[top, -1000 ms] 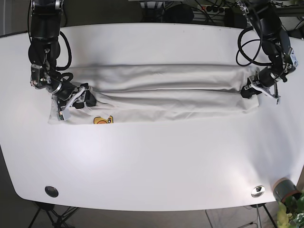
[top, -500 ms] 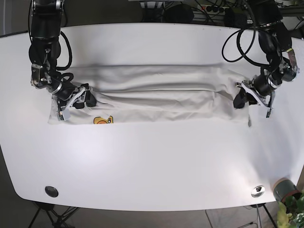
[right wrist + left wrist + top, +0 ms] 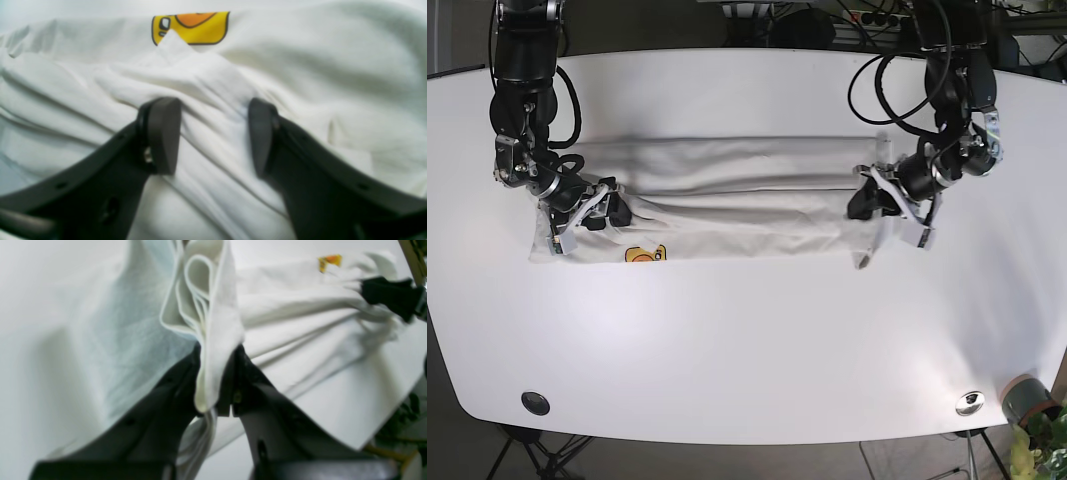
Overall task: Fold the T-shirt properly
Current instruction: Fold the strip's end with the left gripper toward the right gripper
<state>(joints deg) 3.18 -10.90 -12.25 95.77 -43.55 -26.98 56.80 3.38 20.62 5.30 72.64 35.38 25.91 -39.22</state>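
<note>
Left gripper [image 3: 215, 380] pinches T-shirt [image 3: 727, 200] hem; right gripper [image 3: 210, 133] gapes

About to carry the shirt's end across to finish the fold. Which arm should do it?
Left. The left gripper is shut on the shirt hem, bunched and lifted. The right gripper sits open over the cloth near the yellow print, gripping nothing.

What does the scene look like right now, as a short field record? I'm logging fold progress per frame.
garment: white T-shirt, long folded band across the table
print: yellow graphic on the near edge
left gripper: shut on bunched shirt end, lifted off the table
right gripper: open, fingers resting on the cloth near the print
other: potted plant at the table's corner
</note>
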